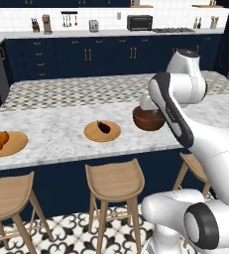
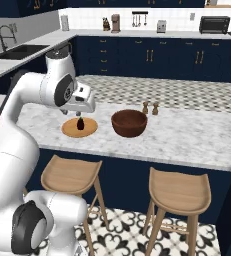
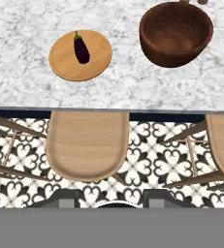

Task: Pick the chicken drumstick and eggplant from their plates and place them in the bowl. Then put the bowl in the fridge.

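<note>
End effector [image 3: 111, 203] tips low in hand frame, above stool; can't tell jaw state. Eggplant [image 3: 81, 48] on plate [image 3: 65, 65] upper left, bowl [image 3: 175, 33] upper right, both near bench [image 3: 133, 92] edge, bare marble between.

Eggplant [image 3: 81, 48] on plate [image 3: 65, 68], bowl [image 3: 176, 33] beside it, counter [image 3: 133, 87] beneath.
</note>
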Available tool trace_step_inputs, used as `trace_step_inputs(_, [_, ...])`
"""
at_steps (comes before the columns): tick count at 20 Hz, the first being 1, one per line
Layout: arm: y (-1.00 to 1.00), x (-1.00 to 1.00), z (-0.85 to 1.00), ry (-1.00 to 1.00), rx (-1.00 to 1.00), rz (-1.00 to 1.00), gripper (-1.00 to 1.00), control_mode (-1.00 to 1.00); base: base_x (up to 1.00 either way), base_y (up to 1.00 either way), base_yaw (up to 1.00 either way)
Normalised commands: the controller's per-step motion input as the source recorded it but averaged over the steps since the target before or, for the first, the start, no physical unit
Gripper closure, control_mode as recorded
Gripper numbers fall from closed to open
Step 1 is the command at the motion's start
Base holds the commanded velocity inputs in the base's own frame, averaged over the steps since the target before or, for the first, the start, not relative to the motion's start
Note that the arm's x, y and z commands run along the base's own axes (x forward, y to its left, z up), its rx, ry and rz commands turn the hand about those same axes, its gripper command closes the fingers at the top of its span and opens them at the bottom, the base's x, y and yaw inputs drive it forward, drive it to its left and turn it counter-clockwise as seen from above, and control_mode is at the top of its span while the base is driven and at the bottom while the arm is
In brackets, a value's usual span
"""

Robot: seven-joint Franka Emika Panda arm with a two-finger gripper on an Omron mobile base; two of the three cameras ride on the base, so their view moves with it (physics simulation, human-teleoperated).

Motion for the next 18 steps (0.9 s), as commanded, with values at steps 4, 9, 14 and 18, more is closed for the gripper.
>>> trace_step_inputs(4, [0.11,-0.05,-0.14,-0.01,0.0,0.0,-1.0,-1.0,0.0,0.0,0.0])
trace_step_inputs(9, [0.89,0.12,-0.42,-0.13,-0.01,0.03,-1.0,-1.0,0.0,0.0,0.0])
trace_step_inputs(14, [0.7,0.67,-0.39,-0.13,-0.03,0.09,-1.0,-1.0,0.0,0.0,0.0])
trace_step_inputs(18, [0.25,0.87,-0.36,-0.08,0.0,0.16,-1.0,-1.0,0.0,0.0,0.0])
